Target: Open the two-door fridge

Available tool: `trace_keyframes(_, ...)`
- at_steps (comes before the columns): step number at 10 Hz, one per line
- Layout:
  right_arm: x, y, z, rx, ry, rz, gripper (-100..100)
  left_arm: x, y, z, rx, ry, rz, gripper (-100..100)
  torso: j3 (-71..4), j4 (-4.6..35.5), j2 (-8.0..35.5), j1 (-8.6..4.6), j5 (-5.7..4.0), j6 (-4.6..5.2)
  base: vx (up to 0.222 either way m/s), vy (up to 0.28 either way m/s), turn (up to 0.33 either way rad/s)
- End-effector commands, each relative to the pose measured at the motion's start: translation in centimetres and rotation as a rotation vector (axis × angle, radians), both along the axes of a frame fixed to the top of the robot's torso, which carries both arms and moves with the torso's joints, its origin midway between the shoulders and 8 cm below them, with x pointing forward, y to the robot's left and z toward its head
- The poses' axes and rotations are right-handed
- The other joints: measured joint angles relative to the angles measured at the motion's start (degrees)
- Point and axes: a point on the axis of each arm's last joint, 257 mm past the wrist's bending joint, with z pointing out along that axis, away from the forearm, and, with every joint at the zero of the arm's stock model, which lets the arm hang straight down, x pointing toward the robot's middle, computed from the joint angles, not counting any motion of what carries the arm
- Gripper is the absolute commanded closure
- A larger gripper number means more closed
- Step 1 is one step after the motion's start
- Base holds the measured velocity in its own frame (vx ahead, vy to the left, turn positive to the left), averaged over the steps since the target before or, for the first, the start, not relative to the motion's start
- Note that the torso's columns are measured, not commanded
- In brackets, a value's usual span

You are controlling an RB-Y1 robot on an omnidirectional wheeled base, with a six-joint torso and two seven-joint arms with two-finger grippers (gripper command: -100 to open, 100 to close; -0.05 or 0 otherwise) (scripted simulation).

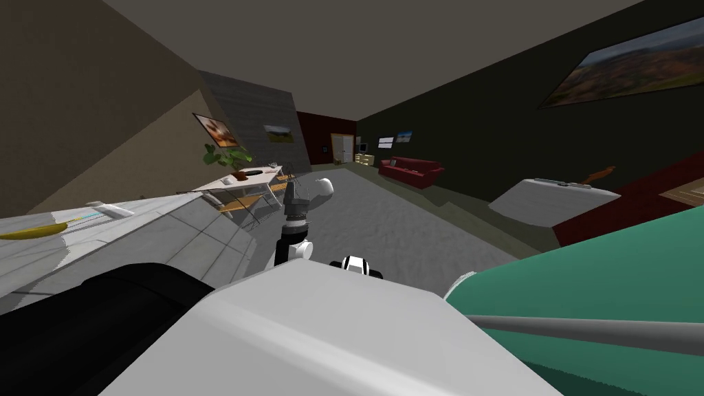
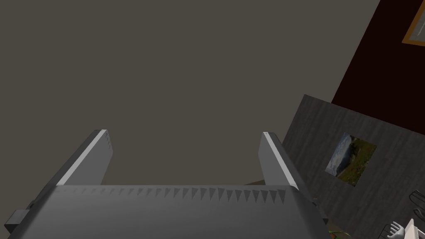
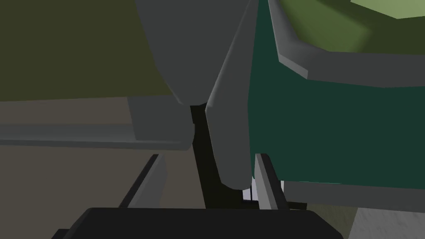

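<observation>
R claw sat at the green fridge, which the head view showed low on my right, close in, w/ a grey bar across its front. Fingers were apart and hadn't clamped anything. The grey door handle stood between them, close against one finger w/ a clear gap to the other, so bracketed but not gripped. Another grey shape hung just beside the handle, poss. the 2nd door's handle, couldn't tell. L claw was up in front of me, away from the fridge, fingers wide apart and holding nothing. My read: reach approx. done, grasp not yet made, door looked shut, so the task was at an early stage. Next move, as I judged it: shift the R claw sideways so the handle sits mid-gap, close firmly on it, then pull back along the door's swing, not straight out. Hinge side wasn't visible, so the pull direction needed care. Main risk was an off-centre pinch slipping off the rounded bar, or catching the neighbouring grey shape too.
</observation>
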Motion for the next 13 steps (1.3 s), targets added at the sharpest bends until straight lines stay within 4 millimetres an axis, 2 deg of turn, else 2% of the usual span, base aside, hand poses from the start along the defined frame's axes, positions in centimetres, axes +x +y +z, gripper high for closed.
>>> trace_keyframes(1, -1.4, -0.7, 1.1, -0.023, -0.007, -0.042, 100, 0.0, 0.0, 0.0, 0.000, 0.000, 0.000, 0, 0.0, 0.0, 0.1, -0.08, -0.04, -0.06, 0.275, 0.150, -0.048)
trace_keyframes(2, -1.4, -0.7, 1.1, -0.023, -0.007, -0.042, 100, 0.0, 0.0, 0.0, 0.000, 0.000, 0.000, 0, 0.1, 0.0, 0.1, 0.02, -0.03, 0.00, 0.230, 0.146, -0.032)
trace_keyframes(5, -3.7, -1.8, 1.3, -0.027, -0.009, -0.102, 100, 0.0, 0.0, 0.0, 0.000, 0.000, 0.000, 0, 0.2, 0.1, 0.3, -0.15, -0.04, 0.01, 0.285, 0.096, -0.056)
trace_keyframes(6, -3.7, -1.8, 1.3, -0.027, -0.009, -0.102, 100, 0.0, 0.0, 0.0, 0.000, 0.000, 0.000, 0, 0.1, 0.0, 0.1, -0.15, -0.08, 0.01, 0.273, 0.076, -0.040)
trace_keyframes(7, -4.8, -2.3, 1.4, -0.029, -0.010, -0.132, 100, 0.0, 0.0, 0.0, 0.000, 0.000, 0.000, 0, 0.0, 0.0, 0.2, -0.34, -0.07, -0.10, 0.291, 0.102, -0.052)
trace_keyframes(8, -4.8, -2.3, 1.4, -0.029, -0.010, -0.132, 100, 0.0, 0.0, 0.0, 0.000, 0.000, 0.000, 0, 0.0, 0.0, 0.1, -0.35, -0.15, -0.06, 0.245, 0.097, -0.036)
trace_keyframes(9, -6.0, -2.7, 1.5, -0.032, -0.010, -0.163, 100, 0.0, 0.0, 0.0, 0.000, 0.000, 0.000, 0, 0.1, 0.0, 0.2, -0.34, -0.10, -0.06, 0.264, 0.114, -0.043)
trace_keyframes(12, -7.2, -3.1, 1.7, -0.036, -0.011, -0.193, 100, 0.0, 0.0, 0.0, 0.000, 0.000, 0.000, 0, 0.3, 0.1, 0.3, 0.29, 0.08, 0.22, 0.260, 0.130, -0.032)
trace_keyframes(13, -8.4, -3.5, 1.9, -0.039, -0.012, -0.223, 100, 0.0, 0.0, 0.0, 0.000, 0.000, 0.000, 0, 0.4, 0.1, 0.7, 0.38, 0.17, 0.27, 0.260, 0.114, -0.047)
